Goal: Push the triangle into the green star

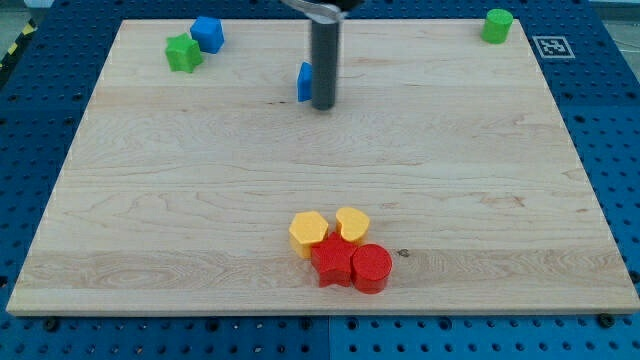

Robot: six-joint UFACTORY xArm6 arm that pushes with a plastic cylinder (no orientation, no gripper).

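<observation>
The blue triangle (304,81) sits near the view's top centre, partly hidden by my rod. My tip (322,106) rests on the board just to the triangle's right, touching or nearly touching it. The green star (183,53) lies at the view's top left, well left of the triangle. A blue block (208,33) sits against the star's upper right side.
A green cylinder (497,25) stands at the view's top right corner. Near the view's bottom centre is a cluster: a yellow hexagonal block (309,231), a yellow heart (352,224), a red star (332,263) and a red cylinder (372,267). The wooden board (150,200) lies on a blue pegboard.
</observation>
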